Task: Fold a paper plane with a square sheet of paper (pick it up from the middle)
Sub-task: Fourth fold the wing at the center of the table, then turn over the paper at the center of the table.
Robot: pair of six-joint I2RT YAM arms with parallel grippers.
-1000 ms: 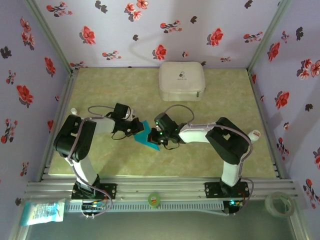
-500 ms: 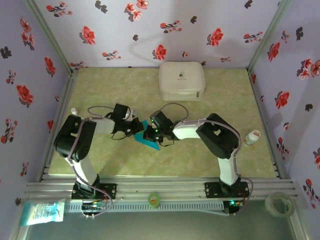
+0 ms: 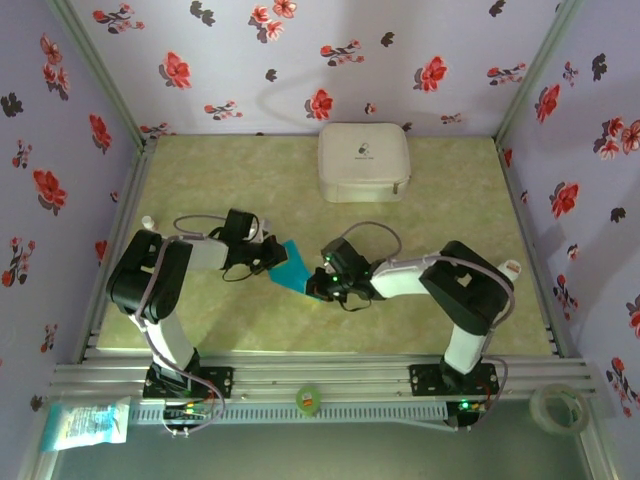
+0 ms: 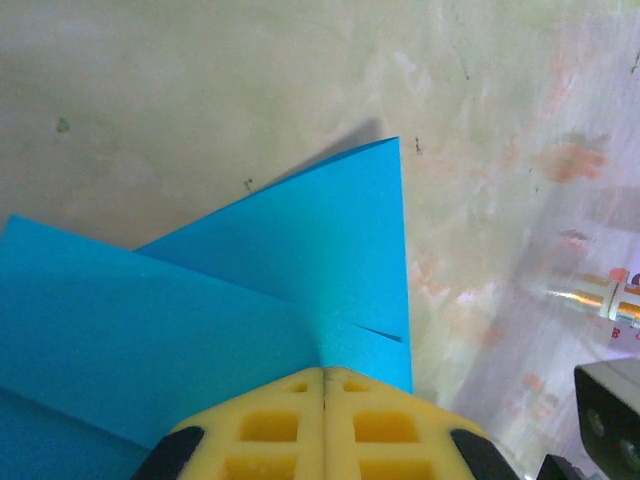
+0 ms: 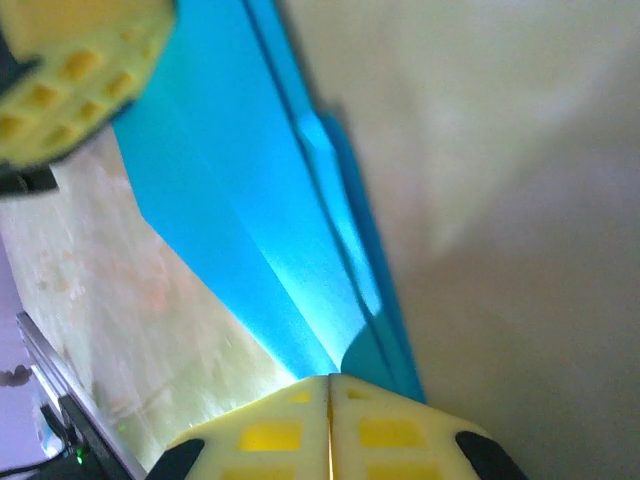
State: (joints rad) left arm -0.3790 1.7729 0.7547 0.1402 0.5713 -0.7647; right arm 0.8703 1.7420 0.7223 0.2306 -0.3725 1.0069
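With the left fingers (image 4: 300,405) pinched shut on one end of the part-folded sheet of paper (image 3: 293,270) mid-worktop (image 3: 200,180) and the right fingers moving along it, tension it gently and evenly so the layers line up without tearing.

- Showing a small dark mark on the lid of the white case (image 3: 364,162), too small for reading.
- Carrying blurred, illegible print on the blue-and-white packet (image 3: 85,424) at the near left corner.
- Offering nothing legible elsewhere.
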